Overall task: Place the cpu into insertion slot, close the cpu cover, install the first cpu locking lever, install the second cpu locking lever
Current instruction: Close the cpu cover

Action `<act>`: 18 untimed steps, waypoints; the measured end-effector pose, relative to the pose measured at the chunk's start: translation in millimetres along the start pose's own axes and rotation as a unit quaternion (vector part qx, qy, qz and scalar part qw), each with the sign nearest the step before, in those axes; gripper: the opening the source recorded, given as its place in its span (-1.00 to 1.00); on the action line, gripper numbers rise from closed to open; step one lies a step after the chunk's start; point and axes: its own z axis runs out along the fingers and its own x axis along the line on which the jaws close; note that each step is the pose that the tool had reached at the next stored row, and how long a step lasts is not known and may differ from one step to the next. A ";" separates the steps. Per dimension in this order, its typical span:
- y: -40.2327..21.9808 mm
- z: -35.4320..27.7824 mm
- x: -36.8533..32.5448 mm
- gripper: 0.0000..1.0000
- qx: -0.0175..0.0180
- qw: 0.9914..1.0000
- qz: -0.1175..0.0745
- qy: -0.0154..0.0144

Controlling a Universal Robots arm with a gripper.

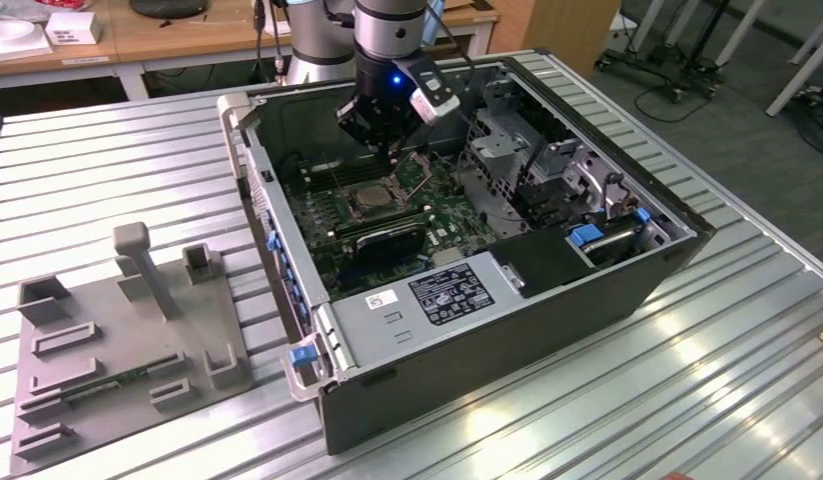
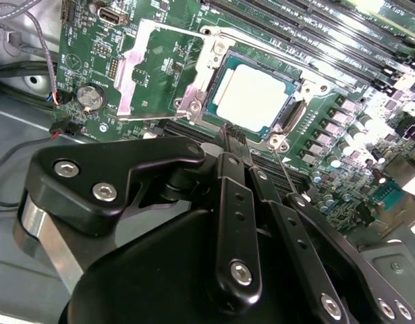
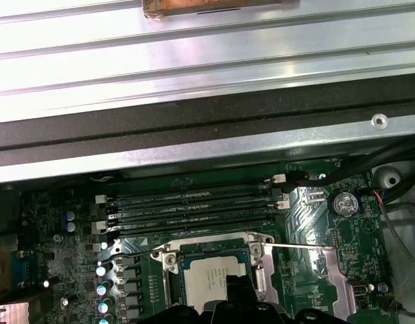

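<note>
Cpu: seated flat in the insertion slot, upper centre of the exterior view.
Cpu cover: swung open beside the slot, leaving the chip bare.
Claw: clenched on nothing, hovering just over the slot edge; narrow tip probably suited for pushing.

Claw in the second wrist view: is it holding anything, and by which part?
Nothing seems held: the claw is shut with nothing between its tips, close to the insertion slot, and the cpu lies in that slot.

Arm hangs vertical, wrist pointing down. Gripper faces downward; in the second wrist view its fingers lie closed against each other.
</note>
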 end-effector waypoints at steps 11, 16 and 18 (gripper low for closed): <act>0.2 -2.1 -0.1 -0.80 0.000 1.000 0.000 0.000; 0.3 -2.6 -0.1 -0.80 0.000 1.000 0.000 0.000; 0.3 -3.3 -0.1 -0.80 0.000 1.000 0.000 0.000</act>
